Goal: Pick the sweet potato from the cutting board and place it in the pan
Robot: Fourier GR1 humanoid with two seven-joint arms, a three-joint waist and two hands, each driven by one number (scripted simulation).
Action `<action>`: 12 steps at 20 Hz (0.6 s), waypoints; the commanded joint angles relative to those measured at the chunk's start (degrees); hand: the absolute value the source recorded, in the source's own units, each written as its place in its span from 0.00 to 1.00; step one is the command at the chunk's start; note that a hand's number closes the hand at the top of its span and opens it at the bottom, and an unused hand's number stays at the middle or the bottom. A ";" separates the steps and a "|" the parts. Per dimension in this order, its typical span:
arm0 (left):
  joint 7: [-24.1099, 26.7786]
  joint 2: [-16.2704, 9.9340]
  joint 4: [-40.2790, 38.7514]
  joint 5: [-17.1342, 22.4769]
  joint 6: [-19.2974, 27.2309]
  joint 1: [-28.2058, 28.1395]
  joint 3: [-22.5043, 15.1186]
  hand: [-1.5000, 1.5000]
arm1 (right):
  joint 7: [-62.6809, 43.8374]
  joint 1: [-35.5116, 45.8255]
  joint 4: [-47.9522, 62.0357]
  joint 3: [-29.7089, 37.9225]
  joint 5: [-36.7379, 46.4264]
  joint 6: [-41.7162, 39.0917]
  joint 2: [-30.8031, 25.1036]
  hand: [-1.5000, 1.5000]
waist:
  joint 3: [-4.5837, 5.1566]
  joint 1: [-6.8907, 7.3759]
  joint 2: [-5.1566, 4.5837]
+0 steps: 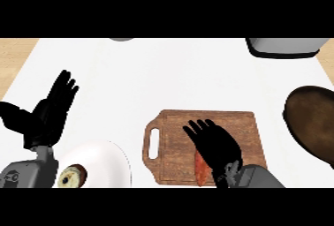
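A wooden cutting board (235, 126) with a handle slot at its left lies at the centre front of the white counter. The orange-red sweet potato (201, 170) lies near the board's front edge, mostly hidden under my right hand (215, 143). That hand hovers over the board with fingers straight, pointing away, its palm right above the potato. The dark brown pan (313, 121) sits at the right edge, partly cut off. My left hand (49, 112) rests open at the left, fingers up.
A white plate (104, 163) with a small round item (70, 175) stands at the front left. A dark-based appliance (286, 46) sits at the back right. A grey object (121, 39) peeks in at the back edge.
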State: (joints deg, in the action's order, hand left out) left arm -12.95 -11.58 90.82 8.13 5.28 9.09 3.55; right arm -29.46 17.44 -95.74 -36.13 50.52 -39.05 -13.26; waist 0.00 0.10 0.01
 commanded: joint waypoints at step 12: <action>-2.13 0.46 1.02 -0.29 -1.78 1.86 2.24 0.50 | 12.32 1.51 19.49 3.59 7.74 8.20 7.03 0.00 | -0.01 0.18 -0.06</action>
State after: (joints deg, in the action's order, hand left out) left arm -13.67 -10.53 91.46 7.15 4.05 9.37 4.73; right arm -20.88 16.93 -83.70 -33.75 57.36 -32.75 -7.90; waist 0.00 0.14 -0.01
